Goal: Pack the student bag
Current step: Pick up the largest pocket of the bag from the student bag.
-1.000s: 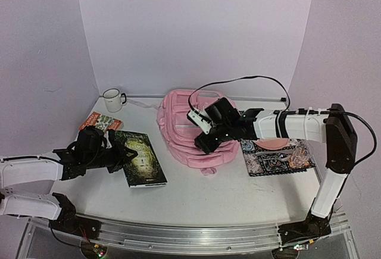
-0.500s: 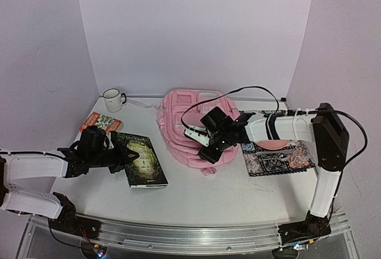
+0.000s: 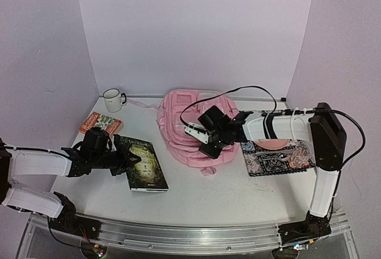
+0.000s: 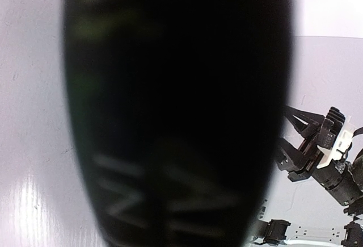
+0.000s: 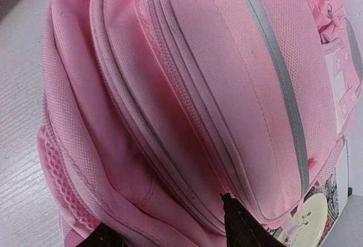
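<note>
The right claw (image 5: 170,233) hangs spread over the student bag (image 5: 215,88); the left claw (image 3: 122,159) clamps the edge of the dark book (image 3: 146,164).

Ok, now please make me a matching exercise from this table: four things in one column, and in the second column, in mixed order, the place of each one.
Things
1. white mug
2. student bag
3. dark green book
4. orange book

Places
A. gripped at its edge by the left tool
B. back left corner of the table
C. left side, lying free, in front of the mug
D. middle, under the open right tool

Pairs: 1-B, 2-D, 3-A, 4-C
</note>
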`<state>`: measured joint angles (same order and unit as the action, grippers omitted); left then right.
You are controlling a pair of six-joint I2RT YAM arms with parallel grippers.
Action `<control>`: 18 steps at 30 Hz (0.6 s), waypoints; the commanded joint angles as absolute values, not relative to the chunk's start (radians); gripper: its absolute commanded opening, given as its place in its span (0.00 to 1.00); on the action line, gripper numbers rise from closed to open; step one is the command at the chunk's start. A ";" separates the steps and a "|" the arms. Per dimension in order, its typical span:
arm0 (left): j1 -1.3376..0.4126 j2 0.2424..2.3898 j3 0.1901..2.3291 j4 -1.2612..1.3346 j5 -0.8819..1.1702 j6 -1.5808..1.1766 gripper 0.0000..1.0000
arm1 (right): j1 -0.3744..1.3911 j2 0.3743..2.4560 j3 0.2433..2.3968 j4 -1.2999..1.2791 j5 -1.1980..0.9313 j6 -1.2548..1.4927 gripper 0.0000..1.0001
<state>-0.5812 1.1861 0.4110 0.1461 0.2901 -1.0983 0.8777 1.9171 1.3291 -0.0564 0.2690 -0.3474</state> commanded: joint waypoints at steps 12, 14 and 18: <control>-0.575 1.194 0.466 0.273 0.346 -1.081 0.00 | 0.866 1.894 1.415 -0.064 0.330 -0.340 0.52; -0.575 1.193 0.466 0.273 0.350 -1.084 0.00 | 0.866 1.916 1.414 -0.064 0.332 -0.345 0.49; -0.576 1.187 0.466 0.277 0.355 -1.089 0.00 | 0.866 1.960 1.409 -0.064 0.309 -0.353 0.41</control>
<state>-0.5812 1.2003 0.4110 0.1673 0.3222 -1.0967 0.8729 1.9198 1.3775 -0.0629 0.2968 -0.3484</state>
